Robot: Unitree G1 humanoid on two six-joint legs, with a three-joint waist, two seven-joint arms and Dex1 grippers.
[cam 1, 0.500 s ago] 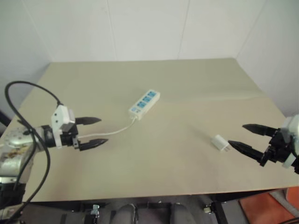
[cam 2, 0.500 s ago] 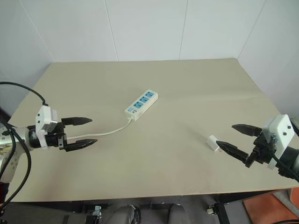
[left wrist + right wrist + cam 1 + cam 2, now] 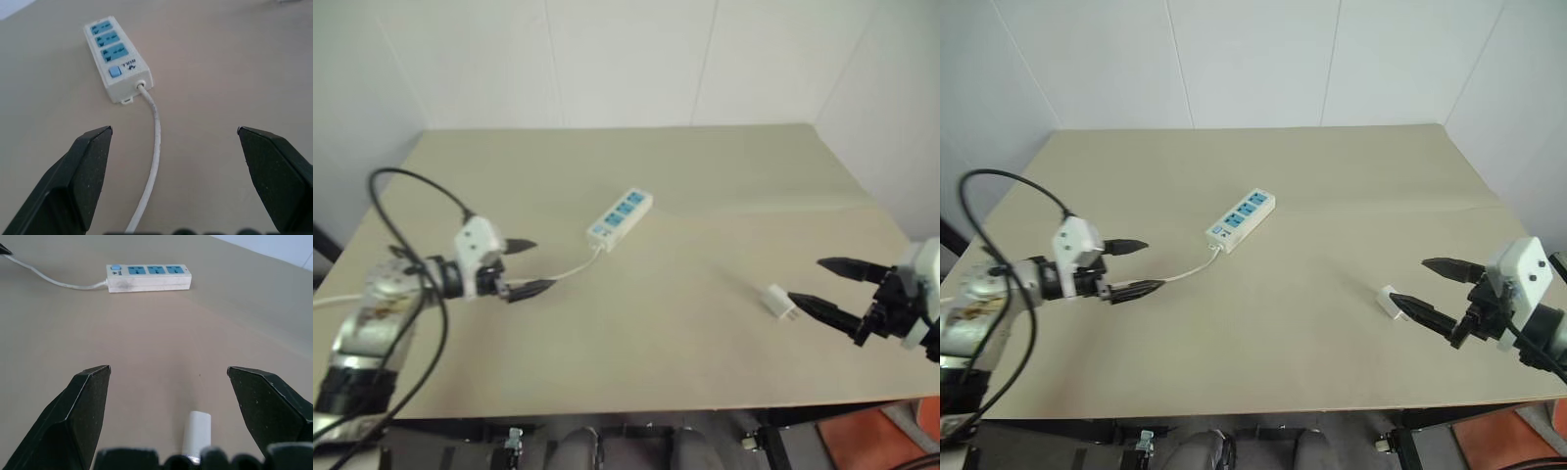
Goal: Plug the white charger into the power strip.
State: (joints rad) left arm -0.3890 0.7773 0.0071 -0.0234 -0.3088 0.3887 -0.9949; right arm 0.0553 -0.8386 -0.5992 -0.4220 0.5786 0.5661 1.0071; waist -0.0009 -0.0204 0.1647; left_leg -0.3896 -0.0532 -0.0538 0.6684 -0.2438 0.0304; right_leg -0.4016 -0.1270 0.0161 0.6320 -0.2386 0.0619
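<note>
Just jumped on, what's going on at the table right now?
Nothing is held yet. The right gripper is open beside the white charger, which lies on the table. The left gripper is open over the cord, pointing toward the power strip. The charger is not plugged in.

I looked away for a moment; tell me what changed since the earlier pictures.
The left pincer, jaws open, moved along the thin white cord toward the long white power strip with blue sockets. The open right pincer, small white cube charger and strip stayed put; nothing was grasped.
</note>
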